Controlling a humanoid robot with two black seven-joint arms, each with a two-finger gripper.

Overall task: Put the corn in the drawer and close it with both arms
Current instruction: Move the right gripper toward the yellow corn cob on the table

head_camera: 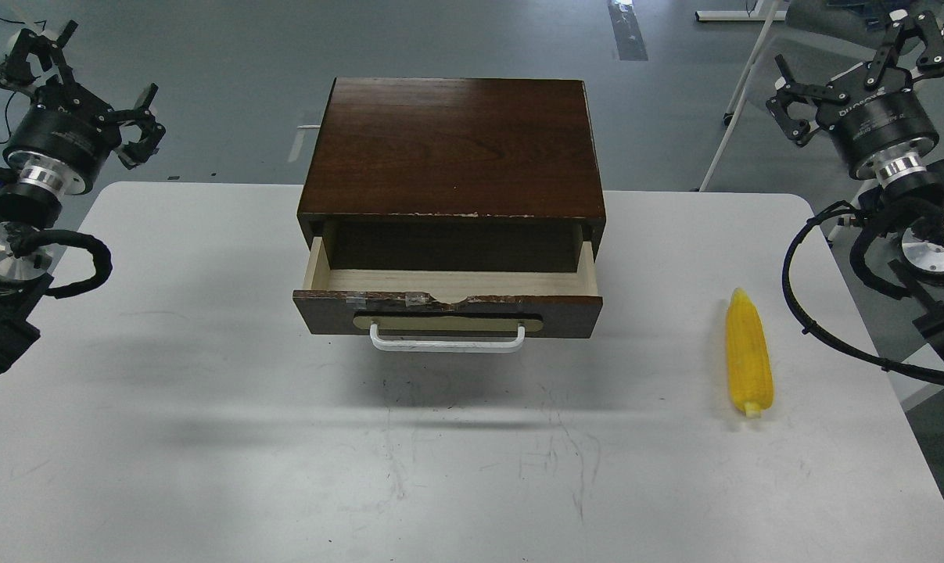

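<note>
The corn (748,356) lies flat on the white table (206,438), at 3 o'clock from the open drawer (448,313). Its long axis runs 12-to-6, stub end at 6. My left gripper (88,74) and right gripper (859,70) hang spread wide, holding nothing.

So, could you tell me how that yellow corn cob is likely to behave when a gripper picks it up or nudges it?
The corn looks like moulded plastic, so probably stiff and light. Its rounded, tapered body lies flat on the table, so a sideways nudge may roll it, likely curving toward the narrow tip. The ridged kernels should give fingers some grip, though the surface looks glossy.
</note>
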